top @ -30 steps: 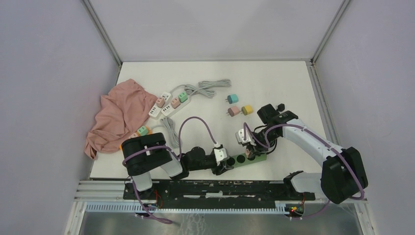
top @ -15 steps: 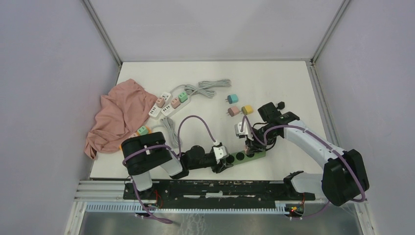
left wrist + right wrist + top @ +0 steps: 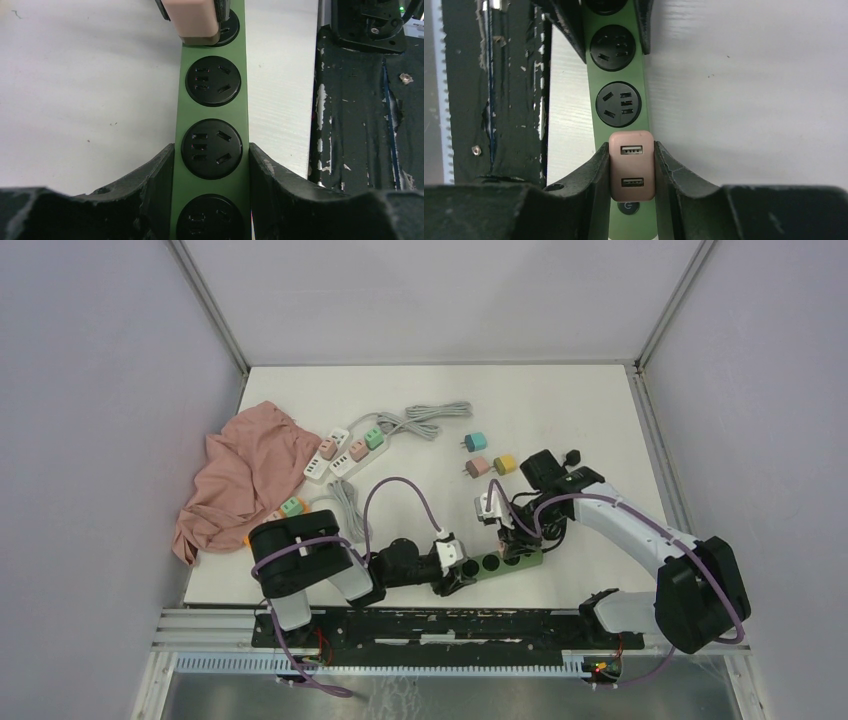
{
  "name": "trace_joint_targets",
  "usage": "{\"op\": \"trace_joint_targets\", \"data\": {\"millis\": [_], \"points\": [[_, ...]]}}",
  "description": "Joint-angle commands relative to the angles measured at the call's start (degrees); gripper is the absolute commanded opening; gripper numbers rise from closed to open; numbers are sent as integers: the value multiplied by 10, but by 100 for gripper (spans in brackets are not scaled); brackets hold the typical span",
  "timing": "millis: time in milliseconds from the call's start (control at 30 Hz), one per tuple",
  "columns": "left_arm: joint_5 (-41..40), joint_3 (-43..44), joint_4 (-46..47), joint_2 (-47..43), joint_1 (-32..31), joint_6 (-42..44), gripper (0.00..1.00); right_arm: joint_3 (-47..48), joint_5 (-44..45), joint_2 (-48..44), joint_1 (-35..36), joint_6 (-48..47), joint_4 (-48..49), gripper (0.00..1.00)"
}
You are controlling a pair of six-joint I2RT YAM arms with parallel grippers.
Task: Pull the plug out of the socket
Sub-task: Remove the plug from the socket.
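Observation:
A green power strip [image 3: 503,561] with round black sockets lies near the table's front edge. My left gripper [image 3: 461,574] is shut on its left part; in the left wrist view its fingers [image 3: 150,190] press both sides of the strip [image 3: 212,107]. A pink two-port USB plug [image 3: 632,165] stands over the strip's end socket, beside the power button. My right gripper [image 3: 632,172] is shut on the plug's sides; it also shows in the top view [image 3: 513,543]. The plug shows at the top of the left wrist view [image 3: 192,20]. Its prongs are hidden.
A pink cloth [image 3: 245,475] lies at the left. White power strips with small plugs [image 3: 340,452] and a grey cable [image 3: 425,420] lie behind. Loose teal [image 3: 476,442], pink [image 3: 477,467] and yellow [image 3: 505,464] plugs lie far of the right gripper. A black rail [image 3: 440,625] runs along the near edge.
My right gripper has shifted slightly left and away with the pink plug in its grip. My left gripper has kept its hold on the strip.

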Motion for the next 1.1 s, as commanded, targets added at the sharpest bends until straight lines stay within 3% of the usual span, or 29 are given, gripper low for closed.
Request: {"op": "trace_joint_targets", "data": {"millis": [0, 133, 400, 667, 867, 1067], "points": [[-22, 10, -39, 28, 3, -15, 3, 8, -67, -10, 26, 174, 157, 0], [-21, 12, -46, 29, 3, -13, 3, 14, -72, -11, 3, 172, 146, 0], [-23, 8, -49, 23, 3, -10, 3, 33, -167, -13, -15, -32, -21, 0], [-22, 8, -49, 20, 3, -10, 3, 22, -94, -17, -15, 96, 84, 0], [-23, 7, -53, 17, 3, -9, 3, 37, -63, 4, -18, 114, 82, 0], [-23, 6, -52, 18, 3, -9, 3, 40, -99, 0, -32, 115, 74, 0]]}}
